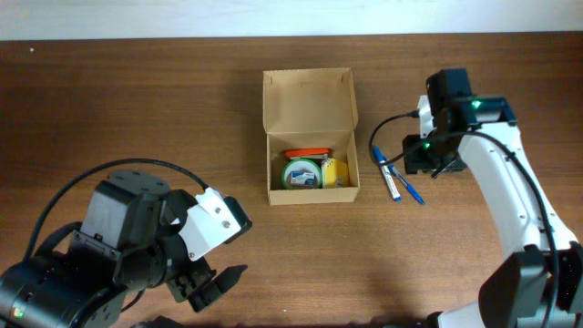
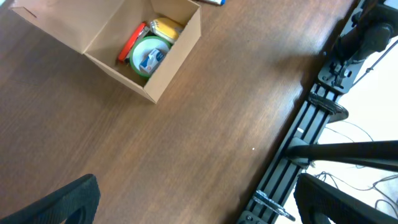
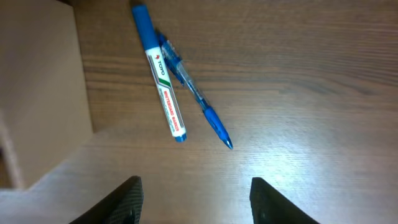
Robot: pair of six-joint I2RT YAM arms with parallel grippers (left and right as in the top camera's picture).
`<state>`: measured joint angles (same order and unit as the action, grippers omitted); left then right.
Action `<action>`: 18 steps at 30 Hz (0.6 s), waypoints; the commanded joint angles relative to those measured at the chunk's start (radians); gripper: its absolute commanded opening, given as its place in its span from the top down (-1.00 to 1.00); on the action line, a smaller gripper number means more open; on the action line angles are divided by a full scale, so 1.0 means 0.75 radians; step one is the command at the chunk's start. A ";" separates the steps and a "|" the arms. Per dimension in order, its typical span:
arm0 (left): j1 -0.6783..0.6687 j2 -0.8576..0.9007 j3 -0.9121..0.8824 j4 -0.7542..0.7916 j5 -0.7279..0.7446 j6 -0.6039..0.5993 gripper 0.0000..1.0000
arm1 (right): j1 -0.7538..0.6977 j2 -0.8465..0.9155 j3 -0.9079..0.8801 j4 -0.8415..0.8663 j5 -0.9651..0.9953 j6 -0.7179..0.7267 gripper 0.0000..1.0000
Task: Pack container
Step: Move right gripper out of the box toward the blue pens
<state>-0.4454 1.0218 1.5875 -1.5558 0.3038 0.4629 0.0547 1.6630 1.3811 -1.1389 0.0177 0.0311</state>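
Dark fingertips (image 3: 127, 199) of the right gripper (image 3: 196, 202) are seen closest, low in the right wrist view. They are about half open, and nothing is held between them.

The container (image 1: 310, 100), a brown cardboard box, is set in the middle of the table (image 1: 137, 100). Its lid is folded back toward 12 o'clock. A green tape roll (image 1: 301, 173), an orange thing (image 1: 305, 152) and a yellow thing (image 1: 335, 171) are packed inside. What the last two are cannot be told.

Just beside the box, at its 3 o'clock, a white marker (image 1: 387, 173) with a blue cap and a blue pen (image 1: 407, 185) are seen on the table. They are touching near their far ends. From overhead, both are laid long-ways from about 11 o'clock to 5 o'clock.

The right gripper is held very near them, at their 3 o'clock. In its wrist view they are found at 12 o'clock from the fingers. Their length runs nearly straight away, so the fingers could be closed across them. The box is found at 9 o'clock from this gripper.

The left gripper (image 1: 209, 287) is seen at 7 o'clock from the box, well apart, opened wide and empty too. The marker and pen are judged a job for the right arm, since it is far nearer.
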 commanded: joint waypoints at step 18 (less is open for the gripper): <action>0.007 -0.003 -0.001 0.004 0.019 -0.003 -0.99 | -0.004 -0.007 -0.572 0.714 -0.260 -0.081 0.00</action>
<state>-0.4454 1.0218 1.5875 -1.5555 0.3038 0.4629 0.0547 1.6630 0.9649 -0.6147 -0.1566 -0.0269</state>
